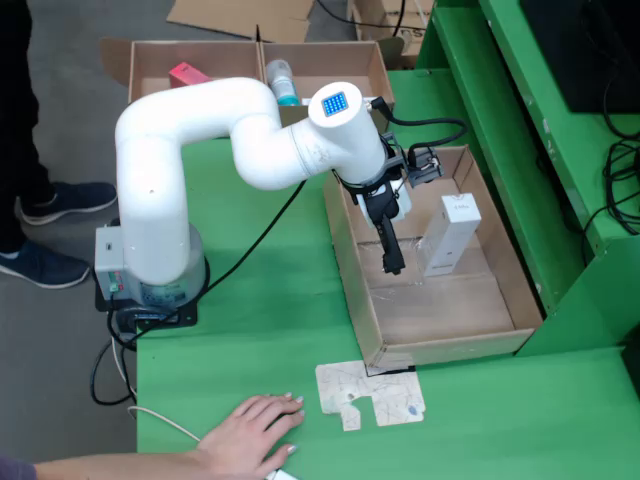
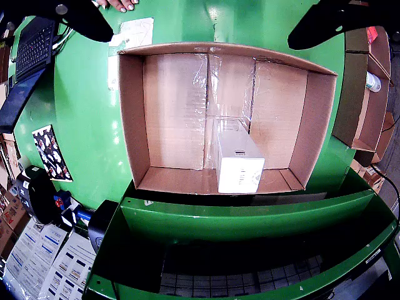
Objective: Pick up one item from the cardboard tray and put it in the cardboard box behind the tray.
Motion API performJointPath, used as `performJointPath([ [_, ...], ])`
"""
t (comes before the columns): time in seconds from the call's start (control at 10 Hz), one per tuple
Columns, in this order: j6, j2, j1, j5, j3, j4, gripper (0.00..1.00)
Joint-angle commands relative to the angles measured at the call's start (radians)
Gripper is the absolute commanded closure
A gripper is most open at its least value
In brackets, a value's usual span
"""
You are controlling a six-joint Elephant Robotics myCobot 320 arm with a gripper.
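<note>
Over the tray (image 1: 440,320), the gripper (image 1: 391,262), pointing down into it, jaws empty and seemingly spread: in the wrist view the two dark fingers (image 2: 81,19) sit far apart at the top corners. Just right of the jaws in the fixed view, a white carton (image 1: 448,233), standing upright in the tray, not touched. Below the jaws in the wrist view, the same carton (image 2: 237,162) on the tray (image 2: 134,125) floor, alone there. Well behind the arm, the box (image 1: 255,65), holding a red item (image 1: 188,74) and a bottle (image 1: 282,82). Near the front table edge, a hand (image 1: 250,432) flat on green, beside a cardboard scrap (image 1: 370,394).
</note>
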Motion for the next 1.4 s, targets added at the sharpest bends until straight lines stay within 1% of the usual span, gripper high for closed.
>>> performJointPath([
  [0.0, 0.000, 0.017, 0.000, 0.000, 0.026, 0.012, 0.00],
  [1.2, 0.000, 0.017, 0.000, 0.000, 0.026, 0.012, 0.00],
  [1.3, 0.018, 0.000, 0.014, -0.019, 0.057, -0.009, 0.00],
])
